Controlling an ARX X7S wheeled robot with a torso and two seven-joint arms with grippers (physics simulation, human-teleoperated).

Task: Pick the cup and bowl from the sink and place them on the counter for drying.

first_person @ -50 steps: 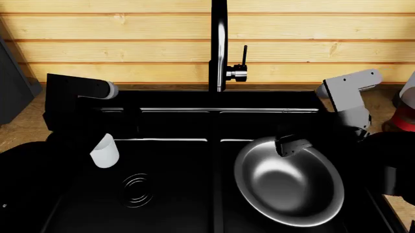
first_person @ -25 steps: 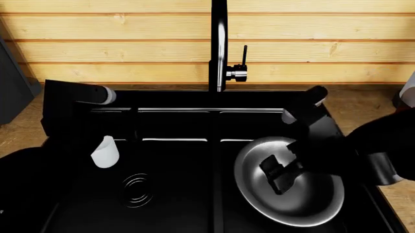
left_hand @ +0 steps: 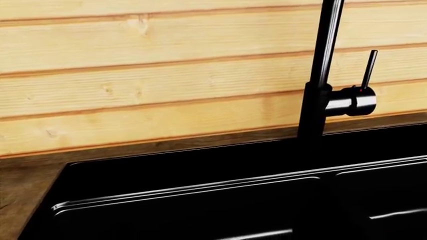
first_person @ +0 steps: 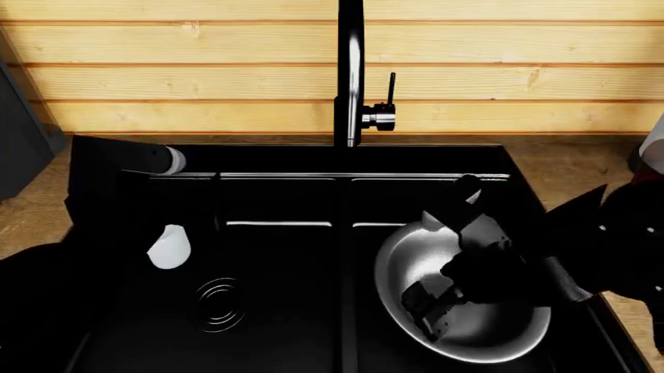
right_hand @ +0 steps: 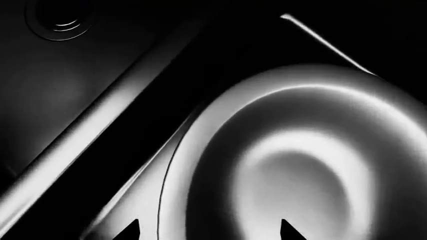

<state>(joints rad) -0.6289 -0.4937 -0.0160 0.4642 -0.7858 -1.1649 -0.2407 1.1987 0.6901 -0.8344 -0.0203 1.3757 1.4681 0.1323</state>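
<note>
While your right gripper hangs inside the bowl, your cup waits in the sink's other basin.
From the head view, your bowl lies in the basin right of the faucet, and your right gripper's fingers stand parted over its hollow, grasping nothing; the cup sits left of the faucet, near the round drain, with your left arm dark above it, and you cannot tell how its fingers stand. Your left wrist view shows the faucet, the sink's back rim and the counter. Your right wrist view shows two spread fingertips just over the bowl's inside, the drain beyond the divider.
</note>
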